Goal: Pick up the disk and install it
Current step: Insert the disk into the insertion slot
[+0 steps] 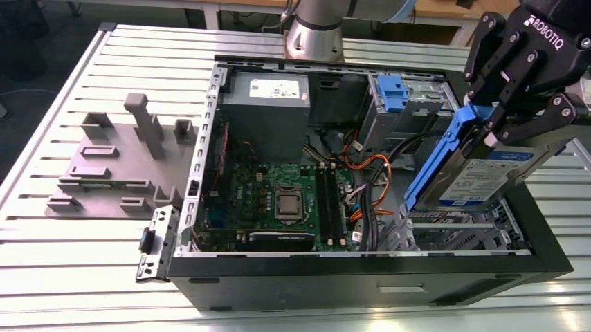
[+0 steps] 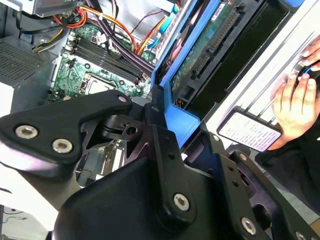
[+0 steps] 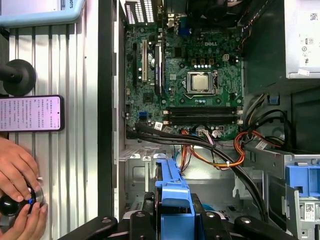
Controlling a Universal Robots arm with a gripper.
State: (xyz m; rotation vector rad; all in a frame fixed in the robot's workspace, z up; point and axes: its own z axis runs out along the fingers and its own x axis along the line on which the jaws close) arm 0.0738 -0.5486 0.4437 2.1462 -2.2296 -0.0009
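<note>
Clamped by its blue bracket in the part-open claw (image 1: 517, 128), tilted, lower end at the drive cage of the open case (image 1: 369, 280), at the exterior view's right: one disk (image 1: 485, 181), white-and-blue label facing out. Inside the case: one motherboard (image 1: 277, 200), one power supply (image 1: 268, 93) with a white sticker, one other blue-tabbed drive (image 1: 392, 93). On the worktop (image 1: 83, 256), in the first wrist view: one phone (image 3: 31, 113), screen lit with text, near two hands (image 3: 17, 172).
</note>
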